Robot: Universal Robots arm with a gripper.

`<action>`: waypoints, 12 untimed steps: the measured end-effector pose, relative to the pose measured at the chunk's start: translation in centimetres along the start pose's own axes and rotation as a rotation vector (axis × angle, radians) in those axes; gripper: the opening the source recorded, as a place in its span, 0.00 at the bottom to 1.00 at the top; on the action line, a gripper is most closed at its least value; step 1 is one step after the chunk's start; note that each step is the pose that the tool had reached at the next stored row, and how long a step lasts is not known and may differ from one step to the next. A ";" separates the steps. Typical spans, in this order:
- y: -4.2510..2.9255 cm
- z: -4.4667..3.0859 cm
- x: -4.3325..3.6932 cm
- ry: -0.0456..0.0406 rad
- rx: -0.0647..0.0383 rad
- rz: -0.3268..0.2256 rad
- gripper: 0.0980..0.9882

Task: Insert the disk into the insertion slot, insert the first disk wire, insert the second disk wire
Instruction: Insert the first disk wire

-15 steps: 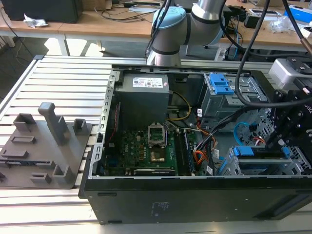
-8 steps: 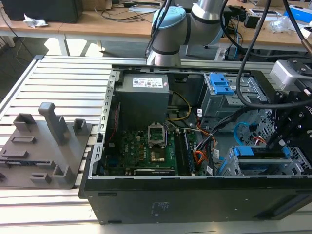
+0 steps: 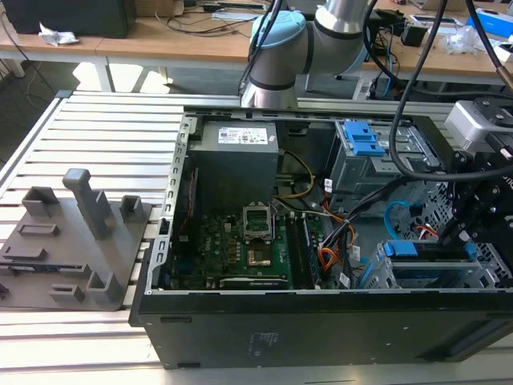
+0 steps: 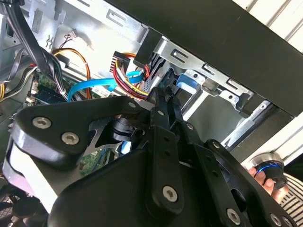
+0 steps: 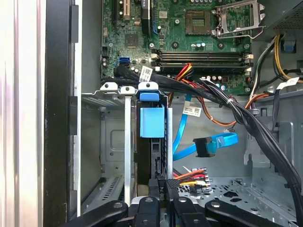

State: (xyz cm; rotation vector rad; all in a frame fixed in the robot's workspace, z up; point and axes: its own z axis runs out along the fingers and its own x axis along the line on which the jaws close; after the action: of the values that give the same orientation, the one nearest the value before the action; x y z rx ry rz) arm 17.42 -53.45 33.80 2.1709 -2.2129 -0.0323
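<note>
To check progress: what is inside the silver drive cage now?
A dark disk with a blue handle sits in the cage. The hand is at its near end, but its sockets can be seen.

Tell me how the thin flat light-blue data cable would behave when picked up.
Probably floppy: the thin flat light-blue data cable bends in a loose loop. Likely light and springy, since its small dark plug seems to hang free. Gripped mid-length, the plug may swing.
</note>
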 end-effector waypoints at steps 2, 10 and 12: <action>-0.02 0.22 0.02 0.0005 0.000 0.000 0.09; -0.02 0.45 0.02 -0.0011 0.000 0.000 0.17; -0.01 0.07 0.03 0.0000 0.000 0.000 0.17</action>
State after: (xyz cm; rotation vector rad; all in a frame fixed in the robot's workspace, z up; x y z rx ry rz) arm 17.42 -53.48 33.72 2.1709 -2.2129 -0.0322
